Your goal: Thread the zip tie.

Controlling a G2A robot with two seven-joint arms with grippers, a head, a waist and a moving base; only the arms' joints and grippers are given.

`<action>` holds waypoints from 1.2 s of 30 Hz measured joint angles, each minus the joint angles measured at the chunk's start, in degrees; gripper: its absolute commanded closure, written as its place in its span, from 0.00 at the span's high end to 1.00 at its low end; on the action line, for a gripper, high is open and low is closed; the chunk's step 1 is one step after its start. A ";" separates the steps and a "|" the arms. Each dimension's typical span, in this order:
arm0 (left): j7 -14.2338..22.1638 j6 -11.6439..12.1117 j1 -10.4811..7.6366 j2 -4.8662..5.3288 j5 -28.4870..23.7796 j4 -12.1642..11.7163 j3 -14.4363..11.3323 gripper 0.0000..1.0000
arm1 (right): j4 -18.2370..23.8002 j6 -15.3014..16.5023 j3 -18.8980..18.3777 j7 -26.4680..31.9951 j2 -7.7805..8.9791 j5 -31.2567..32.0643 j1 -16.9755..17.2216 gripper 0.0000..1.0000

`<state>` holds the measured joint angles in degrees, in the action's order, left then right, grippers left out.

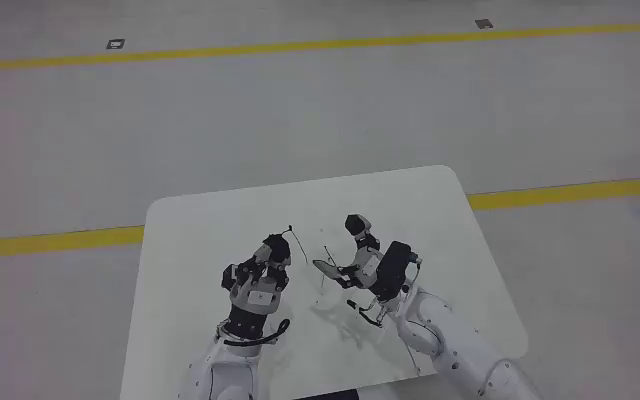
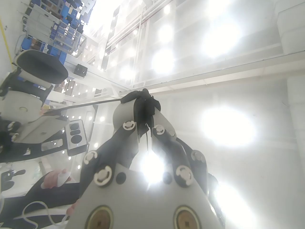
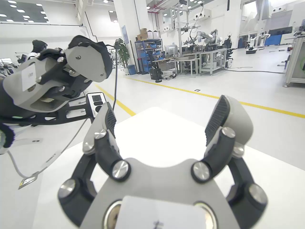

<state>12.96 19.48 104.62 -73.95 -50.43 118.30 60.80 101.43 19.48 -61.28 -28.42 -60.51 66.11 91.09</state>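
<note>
**Zip tie [image 2: 90, 105] pinched in the left gripper [image 2: 143, 102], free end at the spread right gripper [image 3: 165, 103]**

In the left wrist view the two fingers of the left gripper are pressed together, and the thin black strap of the tie leaves sideways from between their tips. Around these tips there is some dark crumpled material. We cannot tell if it belongs to the tie or to the pads. From there the strap runs straight, away from the left gripper and towards the right gripper. Its far end lies at the tip of one finger [image 2: 40, 127] of that gripper. We cannot tell whether the end touches this finger or is only just beside it.

In the right wrist view the right gripper is spread wide, and nothing is between its ribbed pads [image 3: 214, 117]. The left gripper stands beyond it, on the side of one finger. The tie runs from the left gripper as a thin dark line that ends just at that finger's tip. The other finger is well apart from the tie.

From above, we see both grippers over the middle part of the white table [image 1: 200, 300], near each other. The tie is between them, held in the air and not lying on the table surface.
</note>
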 measured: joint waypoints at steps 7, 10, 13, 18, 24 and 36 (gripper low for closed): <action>-0.29 -0.15 -0.28 0.00 0.28 -0.15 0.06 0.00 | -0.18 -0.02 -0.89 0.13 -0.12 -3.41 0.45 1.00; -1.22 -0.01 -0.59 -0.05 1.00 -0.29 0.73 0.00 | -0.07 0.01 -1.52 -0.64 0.04 -7.58 1.10 1.00; -1.55 0.01 -0.04 -0.18 1.01 0.07 2.10 0.00 | 0.49 0.00 -1.54 -1.19 0.50 -12.70 1.55 1.00; -1.20 0.00 1.59 -0.55 1.57 0.34 4.82 0.00 | 1.57 0.00 -1.70 -1.27 2.10 -21.56 1.87 1.00; -0.31 0.00 3.33 -1.33 1.48 0.40 7.28 0.00 | 2.82 0.00 -2.14 -1.74 4.34 -28.83 2.33 1.00; 3.74 0.00 5.87 -3.07 -3.16 1.14 6.99 0.00 | 5.10 0.00 -2.04 -2.63 7.84 -41.98 3.62 1.00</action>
<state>16.71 19.48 110.49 -77.02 -53.59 119.44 67.79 106.53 19.48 -63.32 -31.05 -52.68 24.13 94.70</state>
